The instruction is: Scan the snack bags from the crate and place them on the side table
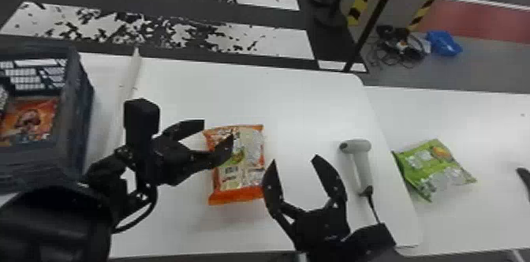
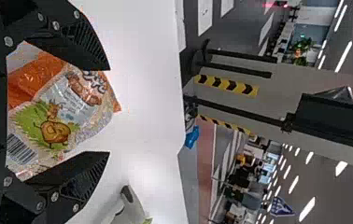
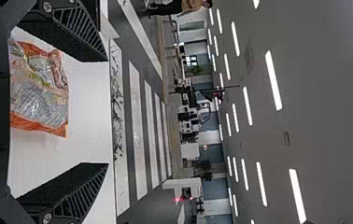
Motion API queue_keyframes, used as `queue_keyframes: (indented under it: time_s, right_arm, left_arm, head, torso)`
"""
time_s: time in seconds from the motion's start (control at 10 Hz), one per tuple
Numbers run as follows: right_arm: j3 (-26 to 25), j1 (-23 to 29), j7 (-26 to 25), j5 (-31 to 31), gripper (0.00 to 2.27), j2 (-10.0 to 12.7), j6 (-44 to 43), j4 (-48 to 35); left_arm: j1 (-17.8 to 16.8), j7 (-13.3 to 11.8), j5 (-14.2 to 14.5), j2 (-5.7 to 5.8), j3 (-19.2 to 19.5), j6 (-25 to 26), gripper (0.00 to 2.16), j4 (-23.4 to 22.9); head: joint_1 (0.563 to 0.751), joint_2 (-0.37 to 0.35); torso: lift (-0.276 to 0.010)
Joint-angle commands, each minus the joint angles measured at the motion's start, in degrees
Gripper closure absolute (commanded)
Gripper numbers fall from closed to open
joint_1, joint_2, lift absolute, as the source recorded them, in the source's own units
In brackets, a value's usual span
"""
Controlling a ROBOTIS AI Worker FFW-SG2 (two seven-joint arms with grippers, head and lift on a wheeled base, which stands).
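The left gripper [image 1: 218, 130] stands wide open at the orange snack bag [image 1: 246, 154] on the white table [image 1: 307, 103]; whether a finger touches it, I cannot tell. The right gripper [image 1: 295, 159], its fingers also spread wide, is between that bag and the scanner [image 1: 361, 162].

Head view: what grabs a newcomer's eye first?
Probably the rectangular orange-and-white plastic snack bag mid-way across the white worktable, flanked by the black two-fingered left tool and right tool, both open. Then the bright green plastic snack bag on the white side table, right of the light-grey pistol-shaped scanner.
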Motion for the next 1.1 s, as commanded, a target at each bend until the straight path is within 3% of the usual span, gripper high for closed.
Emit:
queue_keyframes:
  time_s: [0.0,0.4,0.6,0.7,0.8,0.9,1.0]
  right_arm:
    - [0.0,0.0,0.0,0.0,0.08,0.0,-0.2,0.0]
    - [0.0,-0.2,0.0,0.0,0.08,0.1,-0.2,0.0]
    - [0.2,-0.6,0.0,-0.1,0.09,0.1,-0.2,0.0]
    - [0.5,-0.9,0.1,-0.2,0.12,0.1,-0.2,0.0]
    - [0.7,-1.1,0.4,-0.1,0.27,0.0,0.0,0.0]
    - [0.7,-1.6,2.2,0.1,0.57,0.0,1.1,0.0]
    - [1.0,-2.1,3.3,0.5,1.09,0.0,2.3,0.0]
  left_arm:
    - [3.6,1.2,-0.5,0.46,2.4,-4.5,0.02,-4.2]
    - [13.1,6.0,-1.6,1.26,9.9,-15.7,0.02,-12.7]
    - [15.7,11.3,-1.4,1.87,12.5,-21.4,0.03,-12.9]
    - [17.2,12.2,-1.4,1.87,13.8,-24.0,0.03,-12.8]
    - [19.3,13.6,-1.4,1.87,15.0,-26.8,0.03,-12.8]
    - [20.8,14.7,-0.7,1.87,16.4,-27.5,0.03,-12.8]
    - [22.0,14.7,-0.2,1.87,17.6,-28.0,0.03,-12.8]
  head:
    - [0.695,-0.175]
    - [0.695,-0.094]
    - [0.695,-0.027]
    - [0.695,0.006]
    - [0.695,0.040]
    - [0.695,0.069]
    - [0.695,0.087]
  torso:
    - [-0.081]
    - [-0.081]
    - [-0.081]
    - [-0.081]
    - [-0.081]
    - [-0.081]
    - [-0.081]
